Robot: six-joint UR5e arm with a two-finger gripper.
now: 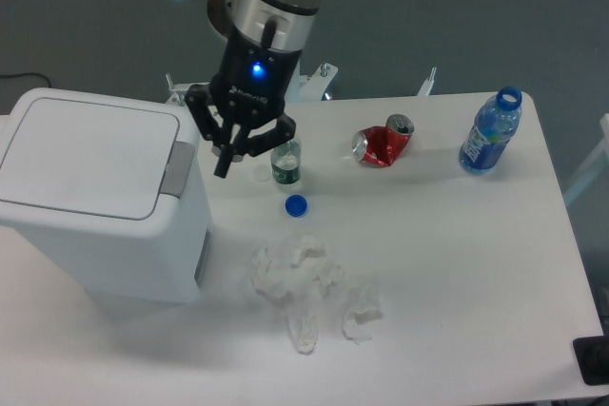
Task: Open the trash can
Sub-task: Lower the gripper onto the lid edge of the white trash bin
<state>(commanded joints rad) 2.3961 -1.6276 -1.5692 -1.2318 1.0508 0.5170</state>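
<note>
From the one fixed camera, looking down on the table, the trash can sits at the left edge, lid flat and shut, its grey push tab on the side facing the arm. The hand hangs just to the right of that tab, empty, fingers drawn close together rather than spread, tips pointing down and a little toward the can. It looks near the tab but not touching it.

Several things could go wrong from here, as I see it. The tab is a narrow strip at the lid's edge; if the fingertips land beside it, on the lid or on the rounded shoulder of the can, the push would only press the lid shut harder or skid off. The can is light-looking plastic standing close to the table's left edge, so a push with any sideways lean might shove the whole box along instead of releasing the latch.

Just behind the hand stands a small bottle with a blue cap lying near it. A swing of the wrist at this height would pass above the small bottle. The crushed red can, the water bottle and the crumpled paper lie well apart and seem out of harm's way.
</note>
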